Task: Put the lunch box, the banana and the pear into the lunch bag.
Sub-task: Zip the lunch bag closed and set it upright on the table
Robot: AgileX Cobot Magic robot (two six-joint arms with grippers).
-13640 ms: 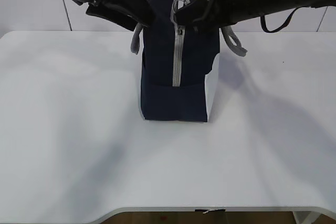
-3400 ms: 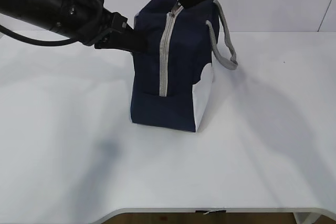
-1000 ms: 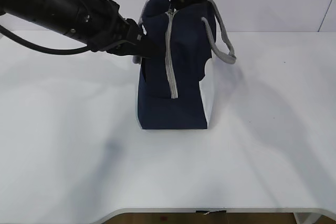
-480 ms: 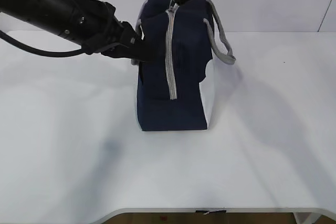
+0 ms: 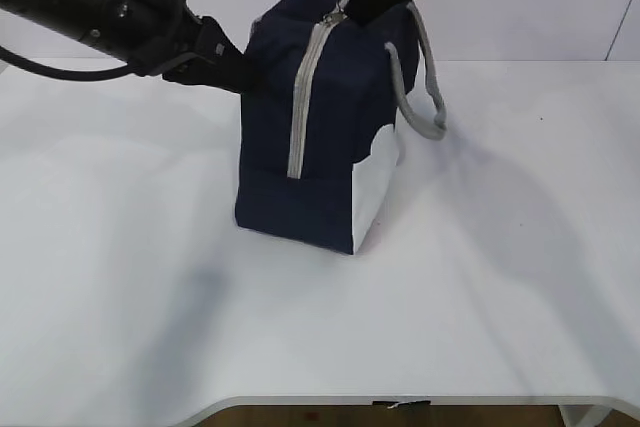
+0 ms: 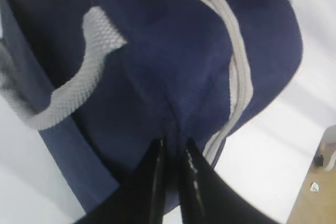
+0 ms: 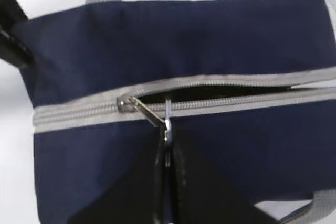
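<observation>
Navy lunch bag (image 5: 315,137) pinched btwn both claws.

The table (image 5: 520,277) has a plain white top with a rounded front edge. Only the bag (image 5: 310,137) stands on it, near the middle, leaning slightly.

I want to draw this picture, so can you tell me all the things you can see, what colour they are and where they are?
lunch bag: one, navy blue with a white side panel, standing mid-table.
zipper: one, grey, along the bag's top, partly open.
ring pull: one, silver, on the zipper slider.
strap handles: two, grey, one on each side of the bag.
table: one, white, under everything.
left gripper: one, black, pinching the bag's fabric.
right gripper: one, black, shut on the ring pull.
</observation>
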